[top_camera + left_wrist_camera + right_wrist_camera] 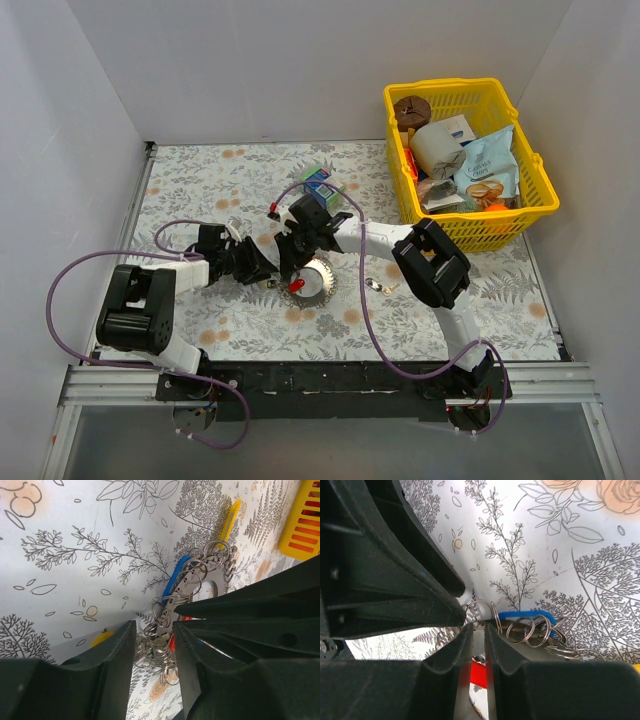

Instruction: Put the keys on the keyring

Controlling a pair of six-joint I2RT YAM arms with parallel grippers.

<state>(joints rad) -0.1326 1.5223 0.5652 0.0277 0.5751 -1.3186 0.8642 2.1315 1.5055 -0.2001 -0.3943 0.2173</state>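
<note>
Right gripper (pixel 478 630): clamped on the keyring (pixel 186 600) edge, centre frame.
Left gripper (pixel 153 627): apart; steady the blue key (pixel 175 580), thread slowly.

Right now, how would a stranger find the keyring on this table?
Start from the yellow basket and go left to the middle of the flowered table. The keyring lies there: flat, grey and ridged, unlike the blue-green carton behind it.

A yellow plastic basket (pixel 490 232) sits far right on the floral-printed counter (pixel 190 185) (inside: a white roll (pixel 437 148), a brown disc (pixel 411 108), a pale-blue snack bag (pixel 492 158)); a small blue-green carton (pixel 319 180) stands left of it.
</note>
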